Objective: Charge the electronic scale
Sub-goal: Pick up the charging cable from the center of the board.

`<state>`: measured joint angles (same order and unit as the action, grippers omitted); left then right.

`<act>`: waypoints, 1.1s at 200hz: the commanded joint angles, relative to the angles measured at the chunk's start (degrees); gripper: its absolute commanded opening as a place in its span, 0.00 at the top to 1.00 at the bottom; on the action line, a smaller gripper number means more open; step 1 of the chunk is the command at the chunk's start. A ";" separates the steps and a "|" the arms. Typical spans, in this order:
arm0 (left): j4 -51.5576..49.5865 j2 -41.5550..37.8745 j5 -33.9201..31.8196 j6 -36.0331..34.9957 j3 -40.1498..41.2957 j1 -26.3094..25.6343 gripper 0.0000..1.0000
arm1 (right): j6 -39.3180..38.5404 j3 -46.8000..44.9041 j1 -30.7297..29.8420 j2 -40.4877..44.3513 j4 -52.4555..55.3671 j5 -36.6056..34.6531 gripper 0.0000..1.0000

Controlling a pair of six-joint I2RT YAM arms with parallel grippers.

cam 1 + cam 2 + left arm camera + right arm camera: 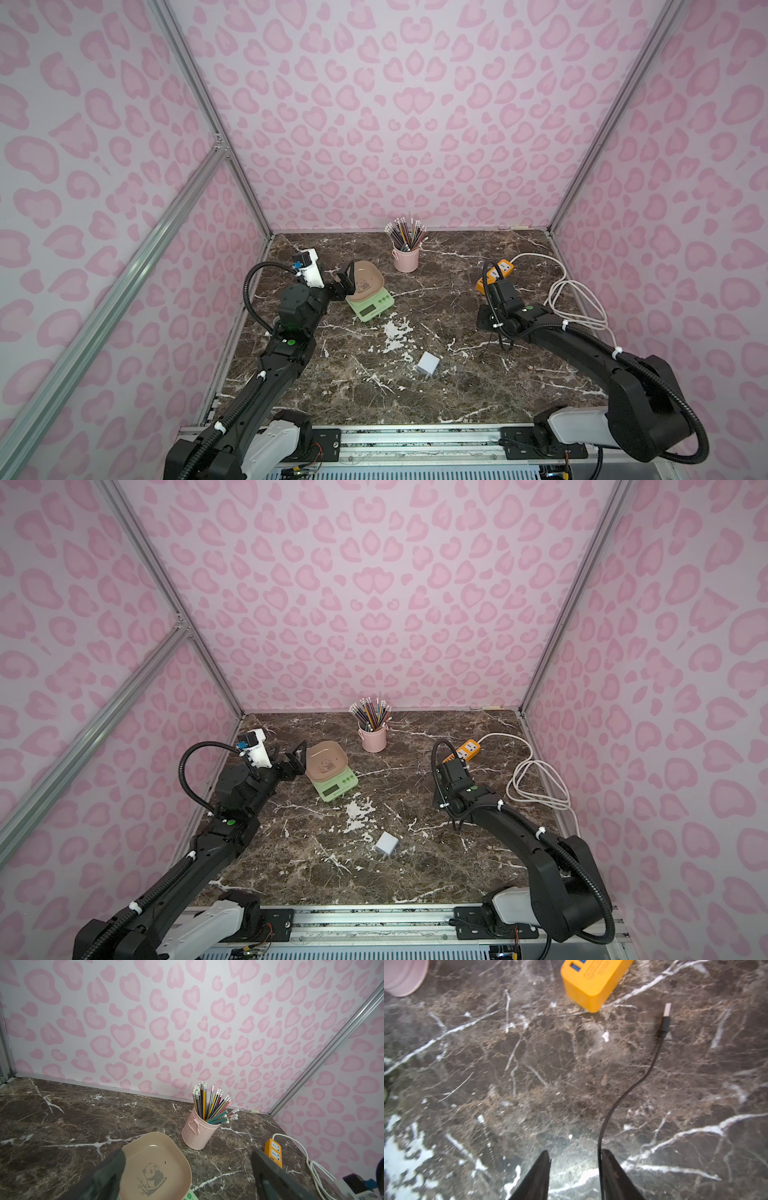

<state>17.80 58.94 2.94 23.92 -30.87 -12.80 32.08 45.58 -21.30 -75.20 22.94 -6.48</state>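
- the electronic scale [371,306] sits on the counter [415,399] in its left half, toward the back edge. its display faces the front edge and its beige tray [155,1159] with the panda picture is on top.
- the left hand [347,279] is spread wide high above the counter, pointing level toward the back wall. in the left wrist view one finger [108,1172] overlaps the tray's rim and the other stands well off to the far side. it grips nothing.
- the right hand [576,1153] hovers low over the counter in the right half, aimed at the orange power strip [593,982] near the back right corner.
- its fingers stand partway apart. a thin black cable [633,1086] runs along the inner face of one of them and is not pinched between the two. i cannot tell whether it touches that finger.
- the cable's usb plug [667,1009] lies flat on the counter just beside the strip's end and is not inserted. it seems laid there to be within reach of the strip's usb ports.
- the white cube charger [428,363] lies alone in the middle toward the front edge, apart from both hands.
- the pink pencil cup [406,257] stands by the middle of the back edge, clear of the work.
- the strip's white cord [577,291] loops along the right edge.
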 commanded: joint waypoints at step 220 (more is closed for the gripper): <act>30.72 27.85 22.19 -31.08 0.79 -23.70 0.11 | -10.90 3.33 -5.00 18.57 -16.43 46.30 1.00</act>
<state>41.91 84.62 27.31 -2.11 -29.12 -34.87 21.39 47.55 -26.24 -57.36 8.36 36.23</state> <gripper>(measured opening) 0.886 0.063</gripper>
